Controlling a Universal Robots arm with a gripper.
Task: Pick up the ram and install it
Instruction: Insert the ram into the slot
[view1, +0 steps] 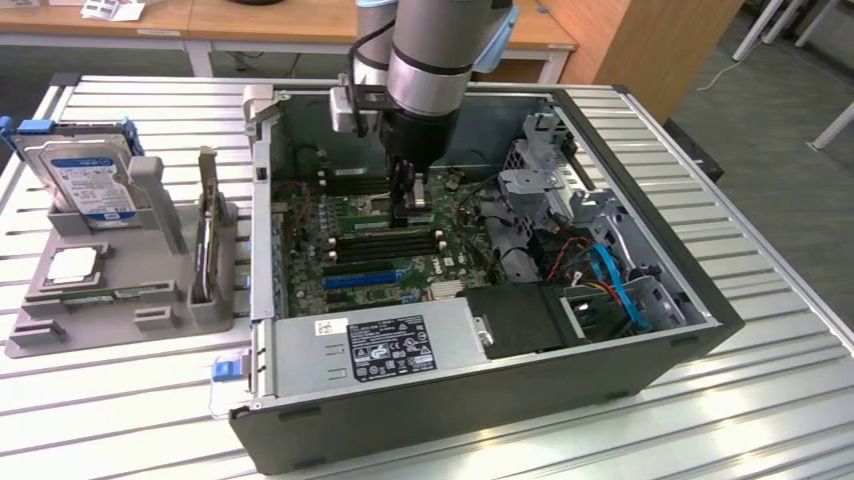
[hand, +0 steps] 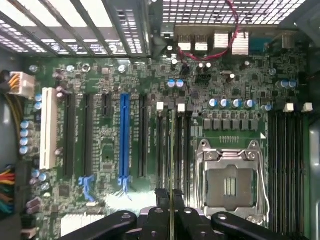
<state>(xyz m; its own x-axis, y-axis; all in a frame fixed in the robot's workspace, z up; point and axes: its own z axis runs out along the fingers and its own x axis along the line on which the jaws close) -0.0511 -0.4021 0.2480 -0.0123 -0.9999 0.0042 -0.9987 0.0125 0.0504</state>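
Note:
My gripper (view1: 412, 200) reaches down into the open computer case (view1: 467, 400) and hangs just above the green motherboard (view1: 350, 270). It is shut on the ram (hand: 171, 165), which appears edge-on in the wrist view as a thin green line running out from between the black fingers (hand: 159, 225). The ram hangs above the bank of black memory slots (hand: 181, 150), lined up along them, beside the empty CPU socket (hand: 232, 185). I cannot tell whether its lower edge touches a slot.
A grey holder tray (view1: 40, 330) on the exterior view's left carries a hard drive (view1: 87, 180), a silver CPU chip (view1: 74, 262) and an upright card (view1: 203, 235). Inside the case are the power supply (view1: 387, 345), drive cage (view1: 574, 200) and blue cables (view1: 611, 280). More memory slots (hand: 287, 165) flank the socket.

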